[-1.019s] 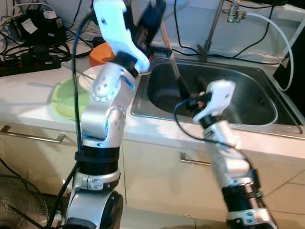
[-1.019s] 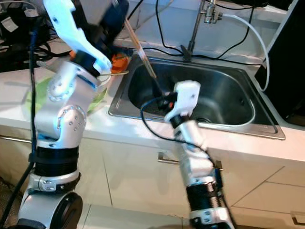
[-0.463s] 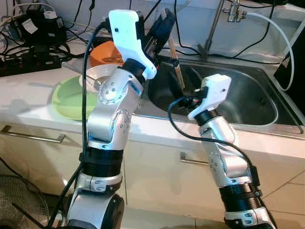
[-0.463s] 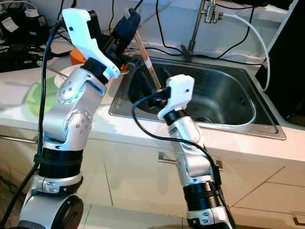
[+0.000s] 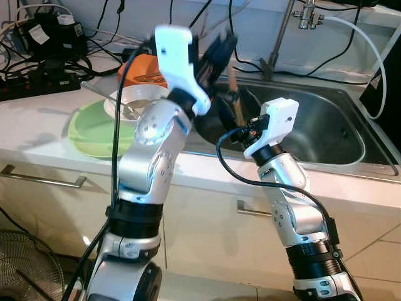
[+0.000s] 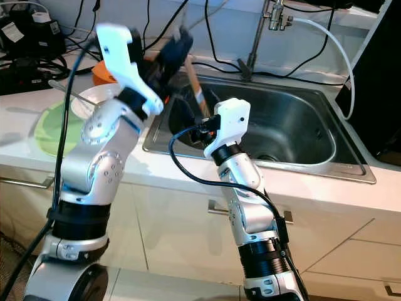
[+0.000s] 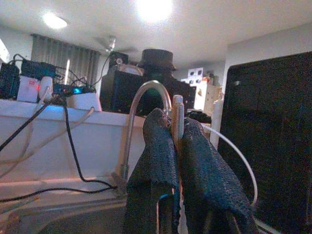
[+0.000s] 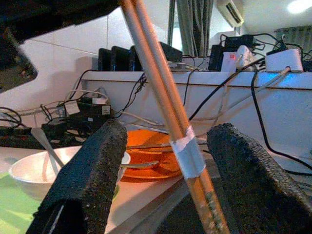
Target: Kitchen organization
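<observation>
The white bench (image 5: 37, 119) carries a steel sink (image 5: 326, 135), the landmark here, with a tap (image 5: 282, 31) rising at its back edge. On the bench to the robot's left of the sink lies a green plate (image 5: 94, 132); a white bowl (image 5: 135, 103) sits on it with a spoon (image 5: 106, 97) resting in it, and an orange dish (image 5: 141, 69) stands just behind the bowl, near the sink's back left corner. Black power strips and cables (image 5: 44, 56) lie further left, well apart from the sink.

The left gripper (image 6: 175, 53) is raised over the sink's left rim, blurred, its jaws clamped together on a pair of wooden chopsticks (image 8: 165, 117) bound with a band of white tape; the sticks slant down into the sink's left part. The right gripper (image 8: 165, 185) reaches over the sink's front rim, its jaws wide apart on either side of the chopsticks, not touching them.
</observation>
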Robot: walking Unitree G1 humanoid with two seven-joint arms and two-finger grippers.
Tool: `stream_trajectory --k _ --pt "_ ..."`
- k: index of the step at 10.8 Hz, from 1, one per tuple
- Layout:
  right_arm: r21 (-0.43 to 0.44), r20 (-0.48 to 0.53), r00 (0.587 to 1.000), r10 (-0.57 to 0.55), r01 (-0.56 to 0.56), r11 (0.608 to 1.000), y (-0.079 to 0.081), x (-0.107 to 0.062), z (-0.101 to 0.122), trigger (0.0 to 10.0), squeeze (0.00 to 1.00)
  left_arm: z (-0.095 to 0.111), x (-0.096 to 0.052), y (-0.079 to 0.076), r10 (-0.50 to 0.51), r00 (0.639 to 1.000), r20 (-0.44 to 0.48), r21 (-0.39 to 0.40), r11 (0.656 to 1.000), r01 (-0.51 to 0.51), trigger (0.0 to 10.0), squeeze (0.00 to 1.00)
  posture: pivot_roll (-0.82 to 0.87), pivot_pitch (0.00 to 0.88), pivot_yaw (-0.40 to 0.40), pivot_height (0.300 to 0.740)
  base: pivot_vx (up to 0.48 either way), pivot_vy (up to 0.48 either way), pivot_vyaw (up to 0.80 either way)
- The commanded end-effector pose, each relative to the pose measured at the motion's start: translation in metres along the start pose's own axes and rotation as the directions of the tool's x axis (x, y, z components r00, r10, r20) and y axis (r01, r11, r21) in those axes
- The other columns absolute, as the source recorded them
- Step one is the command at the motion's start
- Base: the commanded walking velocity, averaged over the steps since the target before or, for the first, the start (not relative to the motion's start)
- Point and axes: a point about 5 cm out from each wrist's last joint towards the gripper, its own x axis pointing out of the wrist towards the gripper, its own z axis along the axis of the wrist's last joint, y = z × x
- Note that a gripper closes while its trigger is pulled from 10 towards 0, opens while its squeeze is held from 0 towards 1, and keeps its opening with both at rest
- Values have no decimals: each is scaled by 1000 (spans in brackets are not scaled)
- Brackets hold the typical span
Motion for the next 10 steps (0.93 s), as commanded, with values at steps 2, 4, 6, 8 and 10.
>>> stream_trajectory --k 2,4,6,8,10 --pt "-13 -8 999 -35 35 999 -4 0 -1 10000 0 2 0 -8 -46 999 -6 7 999 46 10000 0 204 0 -47 740 0 0 0" --pt "-16 -13 998 -56 56 998 -7 1 -2 10000 0 0 -1 -9 -51 999 -16 10 999 51 10000 0 208 0 -52 740 0 0 0" --pt "-15 -35 998 -50 50 999 -5 2 -7 2078 0 -1 -2 -10 -63 998 -23 6 998 63 10000 0 209 0 -52 740 0 0 0" --pt "-11 -40 998 -51 51 999 -4 3 -9 118 0 -2 -2 -11 -66 997 -30 4 998 66 10000 0 212 0 -53 740 0 0 0" --pt "-11 -41 998 -54 54 999 -5 2 -10 0 0 -1 -1 -12 -70 997 -26 -3 998 70 10000 0 212 0 -53 740 0 0 0"
